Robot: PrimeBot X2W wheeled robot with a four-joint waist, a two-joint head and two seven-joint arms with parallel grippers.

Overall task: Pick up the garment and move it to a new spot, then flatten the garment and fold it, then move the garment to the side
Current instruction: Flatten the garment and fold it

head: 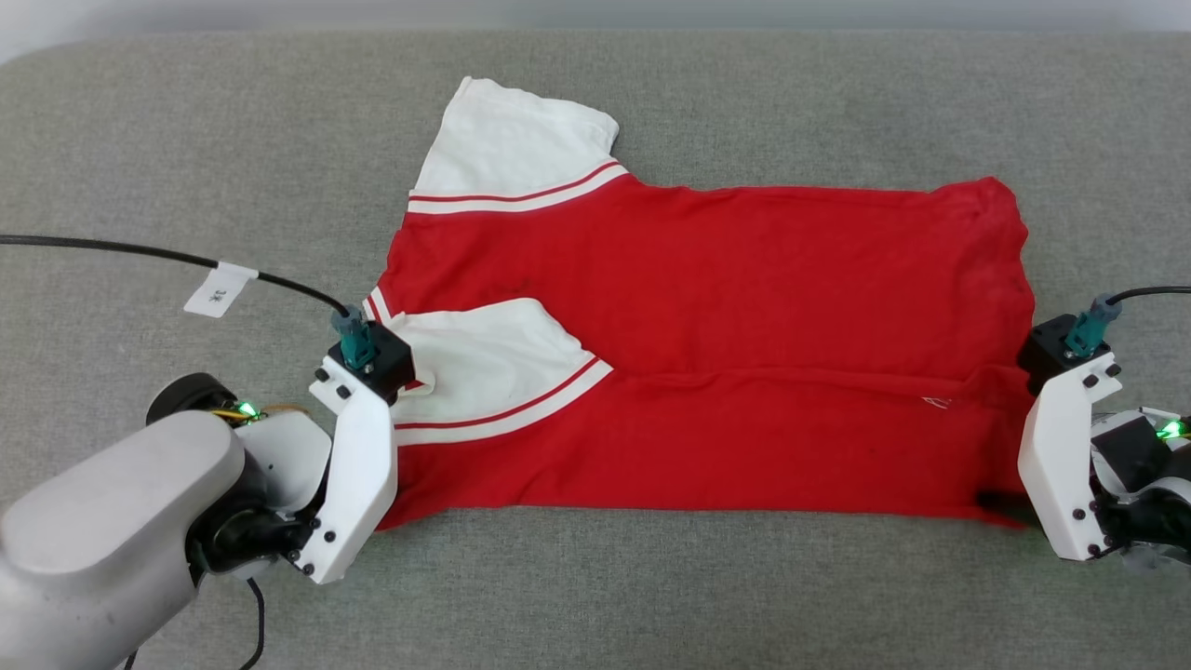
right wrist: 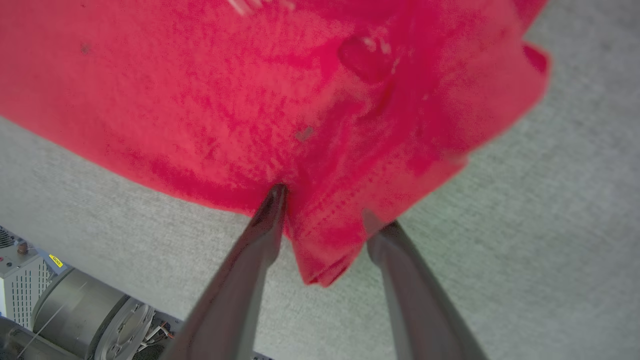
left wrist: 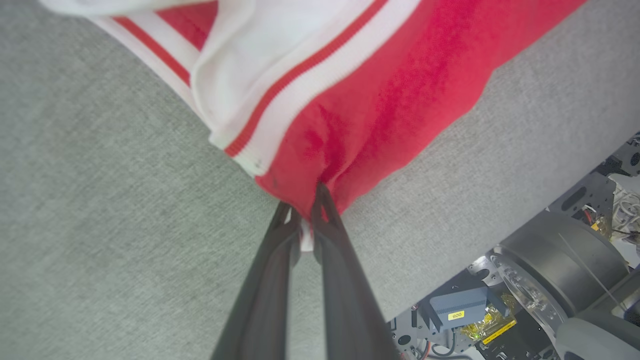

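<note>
At the near edge, the left gripper (left wrist: pixel 306 212) pinched a corner of the garment (head: pixel 707 307); the right gripper (right wrist: pixel 324 207) straddled the other, fingers apart. Red with 2 white sleeves, it lay on the grey surface (head: pixel 186 140).

Bright, even, diffuse light from above; shadows faint, just a thin one along the garment (head: pixel 707 279) near hem. Head view sharp. Right wrist view: red cloth soft/blurred, esp. upper right, oversaturated. Left wrist view: white sleeve (left wrist: pixel 260 45) blown out at top, frame edges bowed by wide-angle lens.
</note>
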